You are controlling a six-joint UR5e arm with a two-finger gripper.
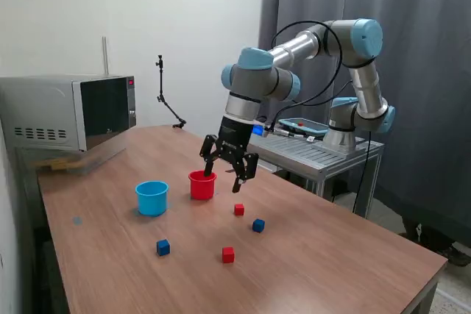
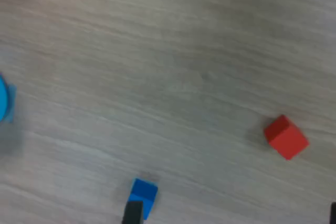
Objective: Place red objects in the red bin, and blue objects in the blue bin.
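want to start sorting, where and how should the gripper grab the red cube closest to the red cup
Grip that red cube across two opposite flat side faces, coming straight down from above. It sits flat on the table, apart from the red cup and the blue cube, so the fingers should have room on both sides. The gripper hangs open above the table, nothing between its fingers.

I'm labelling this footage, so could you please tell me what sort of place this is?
Probably a robotics lab or test room: an arm is mounted beside a wooden table, a microwave sits on the table's far corner, and a dark curtain screens the back.
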